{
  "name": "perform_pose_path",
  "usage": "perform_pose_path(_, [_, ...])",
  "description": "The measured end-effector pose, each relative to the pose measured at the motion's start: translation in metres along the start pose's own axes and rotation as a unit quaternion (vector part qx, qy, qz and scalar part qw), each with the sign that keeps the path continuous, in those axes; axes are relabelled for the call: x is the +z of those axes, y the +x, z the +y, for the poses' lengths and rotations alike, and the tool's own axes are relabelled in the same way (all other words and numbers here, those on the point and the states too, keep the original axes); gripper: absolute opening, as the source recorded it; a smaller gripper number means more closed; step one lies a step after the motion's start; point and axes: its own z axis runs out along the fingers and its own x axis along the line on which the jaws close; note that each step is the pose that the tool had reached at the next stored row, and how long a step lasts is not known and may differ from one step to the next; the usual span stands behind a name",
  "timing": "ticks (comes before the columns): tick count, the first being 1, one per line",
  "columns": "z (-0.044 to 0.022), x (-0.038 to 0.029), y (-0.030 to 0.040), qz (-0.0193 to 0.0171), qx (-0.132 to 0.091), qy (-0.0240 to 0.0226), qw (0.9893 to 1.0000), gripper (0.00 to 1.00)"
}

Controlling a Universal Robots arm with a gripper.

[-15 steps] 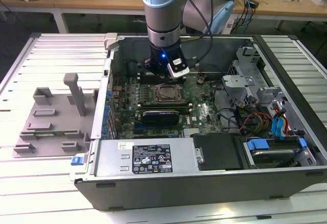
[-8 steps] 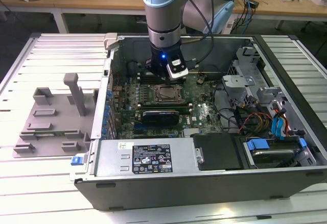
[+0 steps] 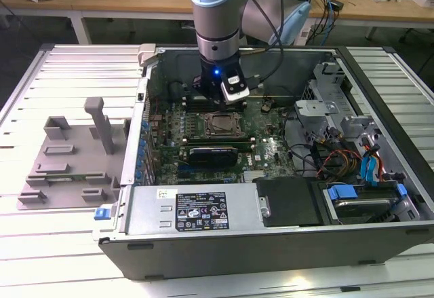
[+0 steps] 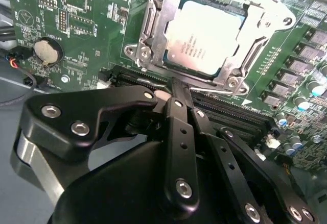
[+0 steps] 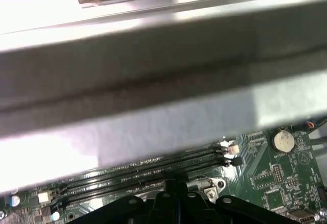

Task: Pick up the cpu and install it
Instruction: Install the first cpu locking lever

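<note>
The cpu (image 4: 204, 35), a flat square chip with a silvery top, lies in the metal socket frame (image 4: 153, 35) on the green motherboard; in the exterior view the cpu (image 3: 222, 125) sits mid-board inside the open computer case. My gripper (image 4: 176, 83) hangs just beside the socket, over the black memory slots (image 5: 143, 170). Its black fingers are pressed together with nothing between them. In the exterior view the gripper (image 3: 215, 101) is at the far edge of the socket, below the arm's wrist. The first wrist view catches the gripper (image 5: 171, 183) above the slots, facing the case's grey wall (image 5: 163, 101).
A grey plastic fixture (image 3: 68, 162) lies on the slatted table at the exterior view's left. Inside the case are a power supply (image 3: 203, 210), a drive cage (image 3: 325, 101) and loose coloured cables (image 3: 339, 155). A coin battery (image 4: 46, 50) sits on the board.
</note>
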Motion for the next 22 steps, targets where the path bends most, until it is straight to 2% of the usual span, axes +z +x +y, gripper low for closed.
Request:
perform_pose_path(6, [0.0022,0.0007,0.0006,-0.0009,0.000,-0.0002,1.0000,0.11])
perform_pose_path(12, [-0.0002,0.0011,0.0004,-0.0063,-0.001,-0.0038,1.0000,0.11])
perform_pose_path(14, [-0.0005,0.0011,0.0013,-0.0077,-0.001,-0.0064,0.9999,0.11])
perform_pose_path(17, [-0.0011,0.0008,0.0036,-0.0089,-0.001,-0.0143,0.9999,0.11])
perform_pose_path(19, [-0.0018,0.0009,0.0050,-0.0102,-0.001,-0.0156,0.9998,0.11])
perform_pose_path(21, [-0.0022,0.0019,0.0055,-0.0143,-0.001,-0.0166,0.9998,0.11])
perform_pose_path(22, [-0.0027,0.0034,0.0061,-0.0203,-0.002,-0.0179,0.9996,0.11])
